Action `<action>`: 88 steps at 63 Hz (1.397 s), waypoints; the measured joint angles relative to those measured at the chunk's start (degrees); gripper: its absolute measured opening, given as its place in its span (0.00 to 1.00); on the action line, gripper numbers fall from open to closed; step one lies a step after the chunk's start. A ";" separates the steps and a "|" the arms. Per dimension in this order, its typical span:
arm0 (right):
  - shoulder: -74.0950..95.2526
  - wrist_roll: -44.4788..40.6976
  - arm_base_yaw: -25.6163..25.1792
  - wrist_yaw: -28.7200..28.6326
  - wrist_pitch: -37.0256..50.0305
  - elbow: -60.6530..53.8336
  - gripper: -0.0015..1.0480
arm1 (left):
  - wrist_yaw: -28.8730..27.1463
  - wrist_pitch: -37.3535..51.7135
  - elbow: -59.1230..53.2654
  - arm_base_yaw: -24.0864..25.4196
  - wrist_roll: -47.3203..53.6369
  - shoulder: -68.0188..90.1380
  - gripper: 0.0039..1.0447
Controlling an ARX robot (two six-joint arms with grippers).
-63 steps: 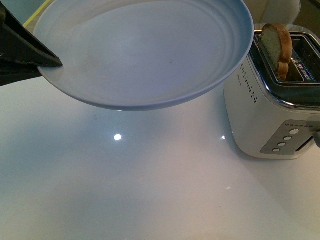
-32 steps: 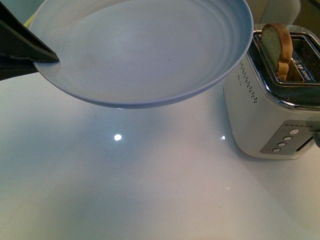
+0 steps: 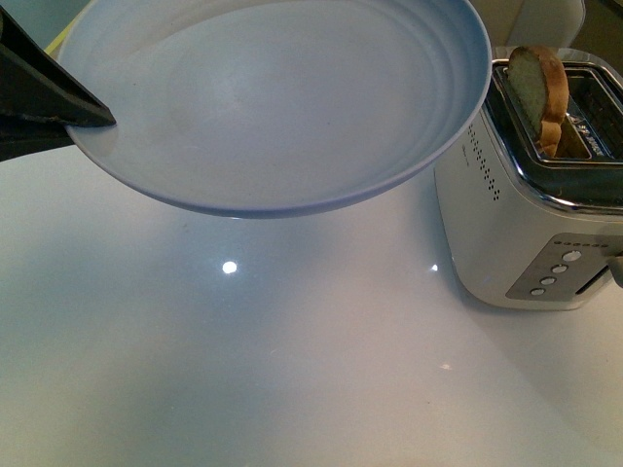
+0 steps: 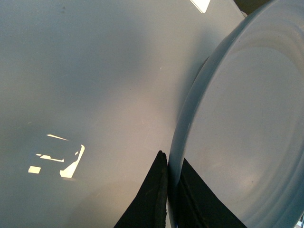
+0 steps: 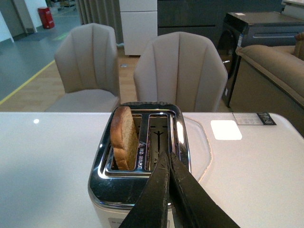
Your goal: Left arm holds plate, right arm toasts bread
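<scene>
My left gripper (image 3: pixel 97 122) is shut on the near-left rim of the pale blue-grey plate (image 3: pixel 282 97) and holds it tilted above the white table, beside the toaster. In the left wrist view the dark fingers (image 4: pixel 154 199) pinch the plate's rim (image 4: pixel 178 142). The bread (image 3: pixel 540 83) stands upright in the toaster's left slot, its top sticking out; it also shows in the right wrist view (image 5: pixel 124 137). My right gripper (image 5: pixel 167 156) is shut and empty, its tips in the air in front of the toaster.
The white and chrome toaster (image 3: pixel 526 224) stands at the table's right, with buttons on its front face. Two beige chairs (image 5: pixel 180 71) stand behind the white table (image 3: pixel 292 370). A sofa (image 5: pixel 275 71) is at the far right.
The plate has barely moved. The bread and toaster have not moved.
</scene>
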 joint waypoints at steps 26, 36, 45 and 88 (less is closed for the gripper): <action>-10.43 -0.07 0.00 -0.02 -6.32 -2.60 0.02 | 0.22 -0.15 0.00 0.00 0.15 -0.11 0.02; -14.23 -0.04 0.00 0.00 -10.12 -2.60 0.02 | 0.24 -0.15 0.00 0.00 0.17 -0.33 0.02; -17.07 -0.04 0.00 0.00 -12.79 -2.60 0.02 | 0.31 -0.15 0.00 0.00 0.17 -0.35 0.02; -33.62 -0.04 0.00 0.00 -29.77 -2.60 0.02 | 0.66 -0.15 0.00 -0.17 0.17 -0.98 0.02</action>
